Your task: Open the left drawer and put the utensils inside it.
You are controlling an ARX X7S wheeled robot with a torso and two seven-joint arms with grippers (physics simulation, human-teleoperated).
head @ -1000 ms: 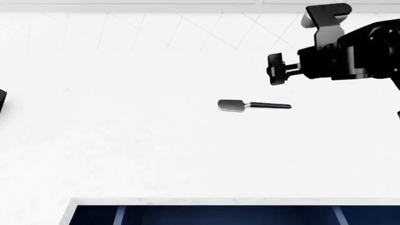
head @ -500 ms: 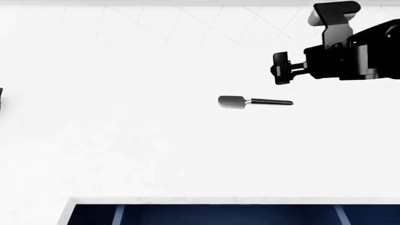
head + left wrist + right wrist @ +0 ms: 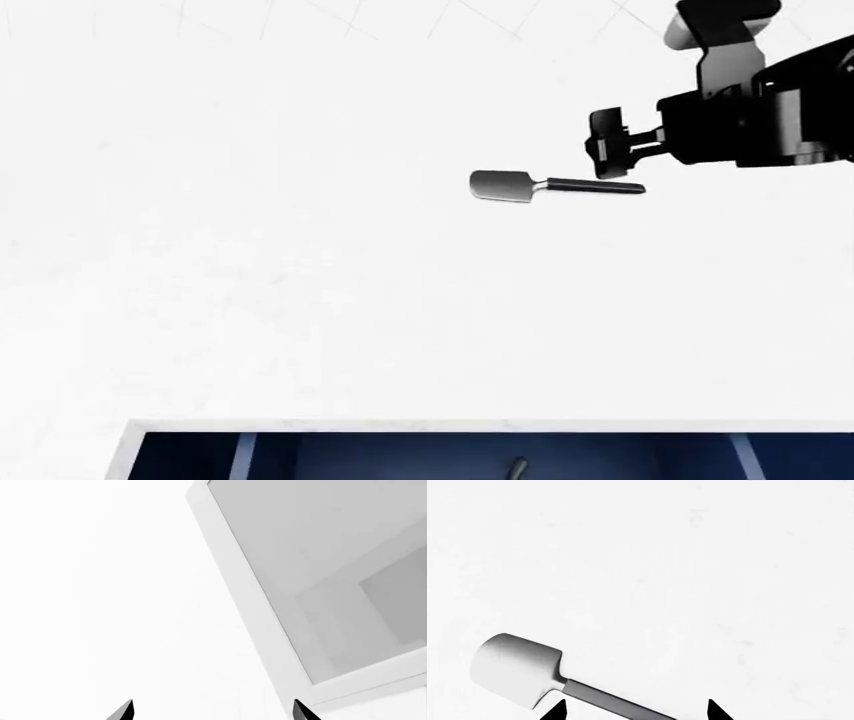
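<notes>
The right gripper [image 3: 611, 160] hovered with fingers spread wide, holding nothing, just above the handle end of the spatula [image 3: 554, 185] lying flat on the white counter [image 3: 267, 250] (the left drawer [image 3: 400, 455] stood open below).

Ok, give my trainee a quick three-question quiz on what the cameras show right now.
1. True or false: the spatula lies on the white counter.
2. Which arm is nearest the spatula: A left, B right?
3. Fill in: the left drawer at the counter's near edge is ____.

Key: 1 true. 2 B; the right gripper has its fingertips either side of the handle. 3 open.
</notes>
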